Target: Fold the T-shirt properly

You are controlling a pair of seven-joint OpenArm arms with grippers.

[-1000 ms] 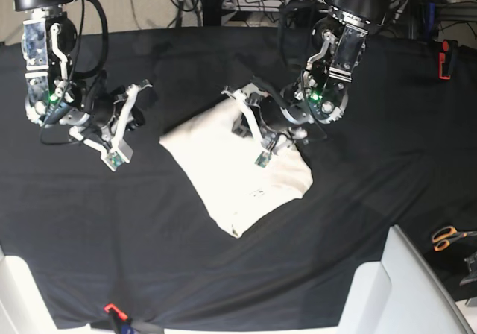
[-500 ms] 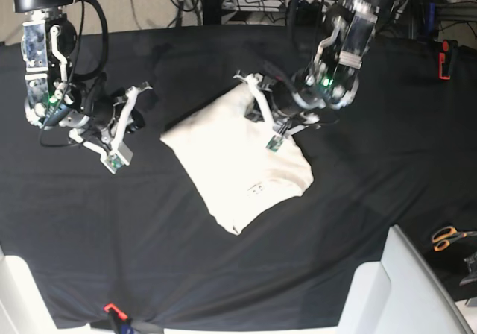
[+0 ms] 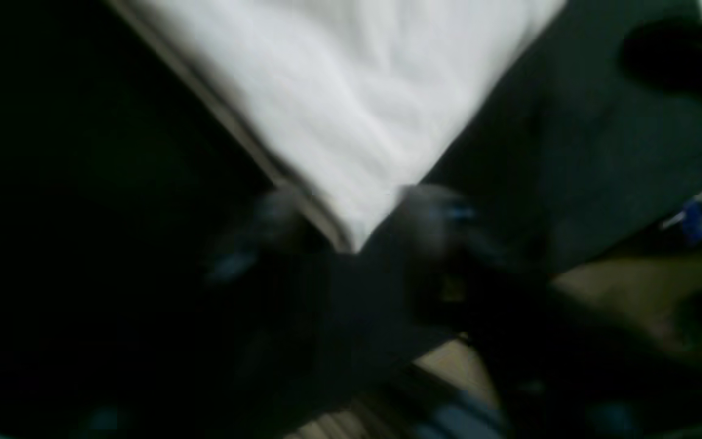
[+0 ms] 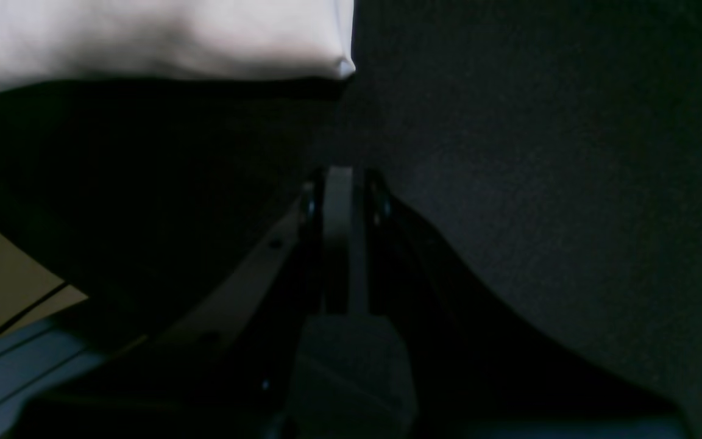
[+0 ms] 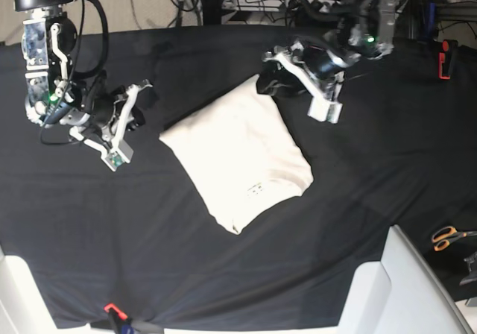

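Currently folded compact on the surface (image 5: 387,155), the T-shirt (image 5: 238,151) is soft, light and limp; grip at hemmed corners; left end effector (image 5: 317,88) spread beside it, right end effector (image 5: 127,121) pressed together.

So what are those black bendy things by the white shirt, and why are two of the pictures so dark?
Those are two robot arms. Each ends in a gripper, a kind of pinching hand. One picture looks down from above. It shows a cream T-shirt, folded into a neat packet, lying on a black table cover. The dark pictures come from small cameras on the robot's wrists, very close to the cloth. In the blurry one, the left gripper is open around a corner of the shirt and holds nothing. The right gripper is shut and empty, waiting beside the shirt. Orange scissors lie at the table's edge.
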